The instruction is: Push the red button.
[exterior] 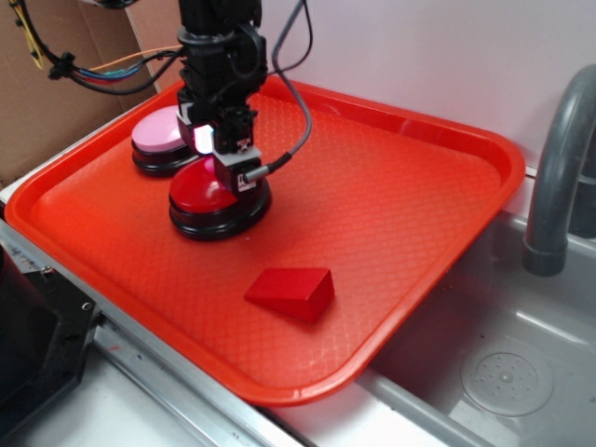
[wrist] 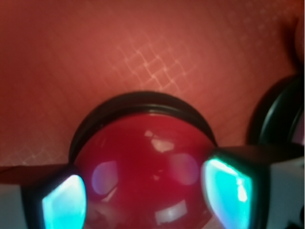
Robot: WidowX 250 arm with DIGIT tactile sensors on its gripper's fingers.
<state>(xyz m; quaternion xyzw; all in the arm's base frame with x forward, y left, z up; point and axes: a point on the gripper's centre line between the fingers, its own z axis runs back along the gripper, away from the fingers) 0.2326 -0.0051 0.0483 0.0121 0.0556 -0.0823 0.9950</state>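
The gripper [exterior: 226,169] is right down on the red button [exterior: 203,190], which sits on its black base toward the near-left part of the orange tray [exterior: 410,223] — from where I stand the arm comes straight down over the dome, which makes sense if the aim is to press with the tip and not to grab anything. In the wrist view the 2 fingertips [wrist: 64,202] show at the lower corners with the glossy red dome [wrist: 147,167] filling the space between them, so the jaws are parted, spread about as wide as the dome and holding nothing. Whether they actually bear on the button or hang a hair above it I can't say; the exterior view suggests contact, but the button's travel isn't visible. Just behind it, nearly touching base to base, is the pink-topped button [exterior: 160,136], and that looks like the only real hazard — a sideways drift toward the back-left could catch the wrong dome. A small red wedge block [exterior: 291,291] lies well apart toward the front of the tray, out of the way. The tray rests across a grey sink [exterior: 507,372], with a grey faucet [exterior: 559,168] off to the right, clear of the arm
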